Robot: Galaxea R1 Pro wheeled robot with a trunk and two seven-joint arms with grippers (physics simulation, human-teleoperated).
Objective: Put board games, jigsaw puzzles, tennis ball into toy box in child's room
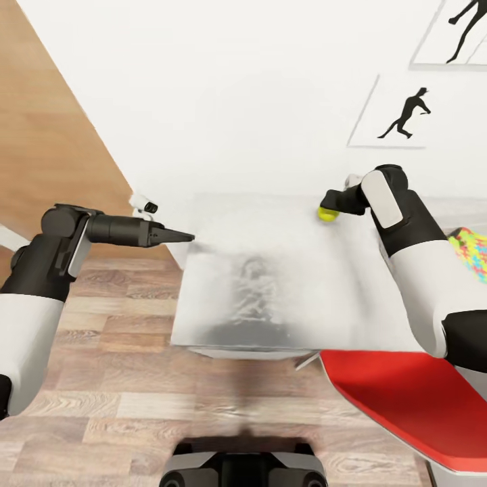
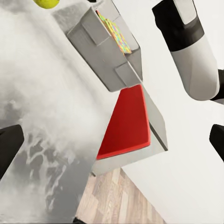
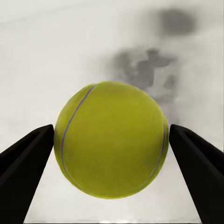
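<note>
Two fingers of the right tool [image 3: 112,149] are flanking the tennis ball [image 3: 111,139] on the worktop [image 1: 284,291], spread wide, each touching it; closing evenly across its middle should be stopping it rolling away. The left tool [image 1: 181,237] is hovering at the worktop's edge; it is wide open.

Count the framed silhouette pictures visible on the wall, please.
2: one picture hangs above the right arm, another picture is at the top right corner, partly cut off. More may be hidden.

Child's bedroom or playroom: plain white walls, wood-plank floor [image 1: 122,406], black sports-silhouette wall pictures [image 1: 404,113] at 2 o'clock, light-grey desk [image 1: 270,284] with tennis ball [image 1: 327,214], jigsaw puzzle [image 1: 472,251] at 3 o'clock.
</note>
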